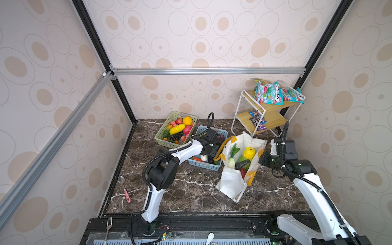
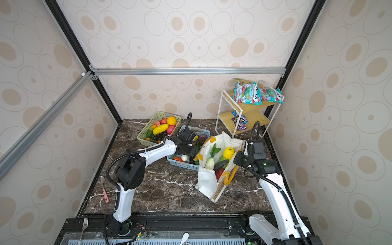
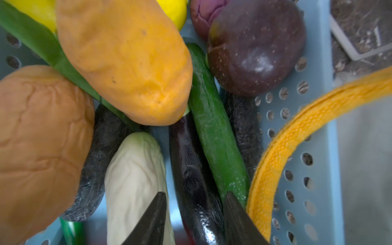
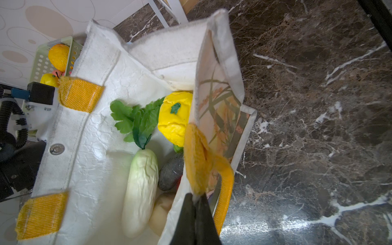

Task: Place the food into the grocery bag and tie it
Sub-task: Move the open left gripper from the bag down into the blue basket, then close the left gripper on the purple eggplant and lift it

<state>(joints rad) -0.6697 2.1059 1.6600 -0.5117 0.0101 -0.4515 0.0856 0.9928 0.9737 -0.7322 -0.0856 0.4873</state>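
1. Across the dark marble table (image 1: 191, 191), the white grocery bag (image 1: 231, 182) (image 2: 206, 182) is standing open right of centre in both top views, just beside the light blue basket (image 1: 203, 165).
2. The left arm is reaching down into that basket, which is holding more food.
3. At the bag's right rim, the right gripper (image 4: 196, 196) is pinching the fabric wall where a yellow-orange handle (image 4: 199, 161) is sewn on. Its 2 fingers are pressing together on the rim.
4. The left gripper (image 3: 195, 194) is hanging low over the basket's contents with its 2 fingers standing apart. The purple eggplant (image 3: 191, 169) is lying lengthwise between them, with 1 fingertip right against it and a sliver of blue floor showing at the other.
5. The green cucumber (image 3: 214, 131) is lying against 1 side of the eggplant, and a pale white vegetable (image 3: 135, 176) is lying near the other.
6. Inside the bag, a leafy white radish (image 4: 142, 191) and a yellow knobbly fruit (image 4: 174, 118) are resting side by side, well clear of the right fingers.
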